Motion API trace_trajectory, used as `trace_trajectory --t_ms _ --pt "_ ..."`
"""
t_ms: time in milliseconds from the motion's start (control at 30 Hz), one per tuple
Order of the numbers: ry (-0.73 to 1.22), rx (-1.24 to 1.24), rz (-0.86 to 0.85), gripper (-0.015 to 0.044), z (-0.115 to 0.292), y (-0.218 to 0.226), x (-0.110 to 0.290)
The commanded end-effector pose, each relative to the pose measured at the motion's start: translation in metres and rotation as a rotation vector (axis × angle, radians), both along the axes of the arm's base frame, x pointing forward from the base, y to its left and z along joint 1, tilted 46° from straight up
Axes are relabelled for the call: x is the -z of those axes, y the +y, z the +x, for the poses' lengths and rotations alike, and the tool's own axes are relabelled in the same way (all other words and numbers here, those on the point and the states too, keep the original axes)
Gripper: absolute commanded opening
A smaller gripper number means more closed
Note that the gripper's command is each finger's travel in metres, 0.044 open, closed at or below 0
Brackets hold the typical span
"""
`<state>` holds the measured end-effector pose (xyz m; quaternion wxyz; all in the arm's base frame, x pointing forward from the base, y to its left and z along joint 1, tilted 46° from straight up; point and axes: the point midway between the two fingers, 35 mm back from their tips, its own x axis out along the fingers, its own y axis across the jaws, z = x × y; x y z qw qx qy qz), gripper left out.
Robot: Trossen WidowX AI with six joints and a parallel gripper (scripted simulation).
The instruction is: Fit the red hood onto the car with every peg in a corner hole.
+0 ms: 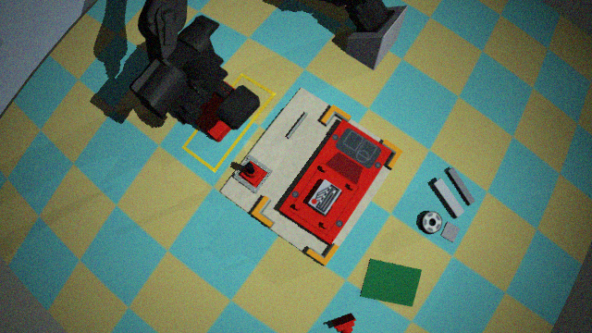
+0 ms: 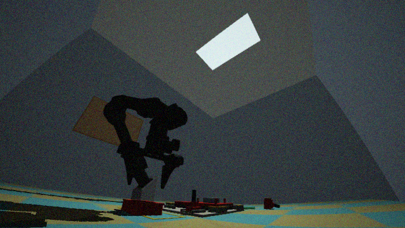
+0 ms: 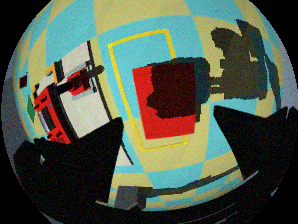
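Observation:
The red hood [image 1: 217,132] [image 2: 142,206] [image 3: 148,121] lies flat on the table partly outside a yellow outlined rectangle [image 1: 199,159] [image 3: 139,38]. My gripper [image 1: 211,114] [image 2: 146,185] [image 3: 170,116] is open and hangs straight over the hood with a finger on each side, its tips a little above the roof and clear of it. The red chassis [image 1: 338,185] [image 2: 202,204] [image 3: 47,106] sits to the right in the beige jig [image 1: 277,154] [image 3: 83,112] with orange corner stops. The engine block [image 1: 325,196] is on its deck. Small grey pegs show near the deck corners.
A red clamp with a black lever [image 1: 252,173] and a grey bar [image 1: 296,125] are on the jig plate. Two grey bars [image 1: 448,197], a wheel [image 1: 431,219], a grey square [image 1: 450,231], a green square [image 1: 390,282] and a small red part [image 1: 343,322] lie on the right. The arm's base [image 1: 375,39] is at the back.

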<state>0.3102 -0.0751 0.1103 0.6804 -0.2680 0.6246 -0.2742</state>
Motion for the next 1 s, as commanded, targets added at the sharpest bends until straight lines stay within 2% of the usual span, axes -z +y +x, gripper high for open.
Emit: trace_trajectory --t_ms 0,967 --pt "0.009 -0.005 -0.007 0.044 0.0 -0.004 0.004" --pt "0.008 -0.005 -0.011 0.044 -0.001 -0.024 0.021"
